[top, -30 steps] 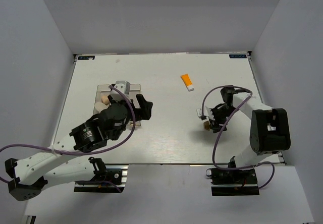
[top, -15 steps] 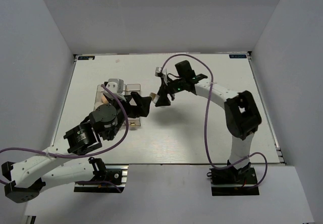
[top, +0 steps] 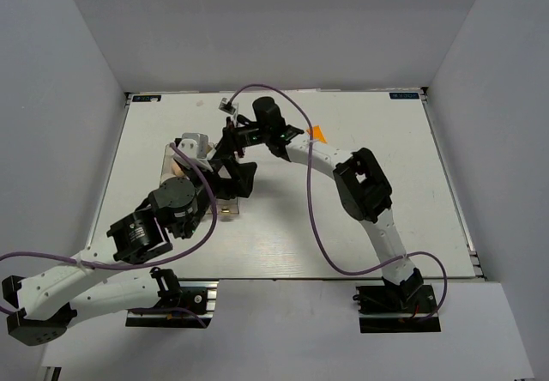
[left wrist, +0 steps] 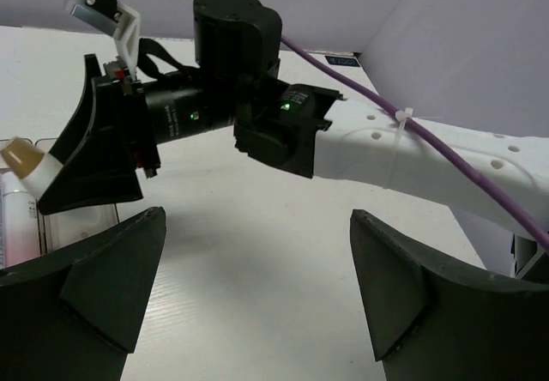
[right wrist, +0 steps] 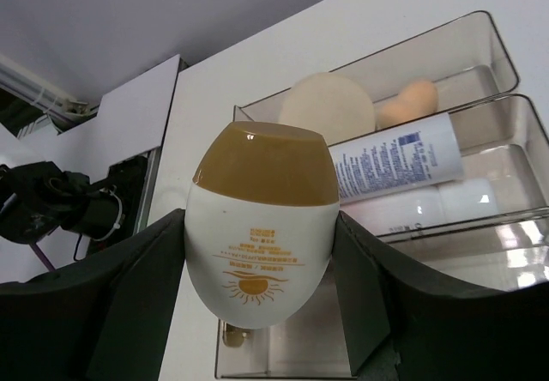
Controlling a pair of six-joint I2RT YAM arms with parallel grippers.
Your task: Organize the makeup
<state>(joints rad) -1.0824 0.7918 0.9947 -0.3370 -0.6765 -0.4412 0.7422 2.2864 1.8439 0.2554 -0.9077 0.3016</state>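
My right gripper [right wrist: 257,226] is shut on the white-and-gold sunscreen bottle, held just above the clear organizer box [right wrist: 502,55]. The box's far compartment holds a beige round puff [right wrist: 326,111] and a peach sponge [right wrist: 407,102]. Its middle one holds a white tube with blue print [right wrist: 399,165] over another white tube [right wrist: 437,202]. From above, the right gripper [top: 225,145] reaches across to the organizer [top: 169,151]. My left gripper [top: 240,179] is open beside it, and its wrist view shows open fingers [left wrist: 111,278] over bare table, with the bottle's capped end at the left edge. The orange tube [top: 318,131] lies partly behind the right arm.
The right arm [top: 343,171] stretches diagonally over the middle of the table. White walls enclose the table on three sides. The organizer's nearest compartment [right wrist: 317,355] shows only a small gold object [right wrist: 233,336] at its corner.
The right arm swung from the table's right side across to the organizer at the left, carrying the sunscreen bottle. The left arm stayed nearly still, its gripper open.
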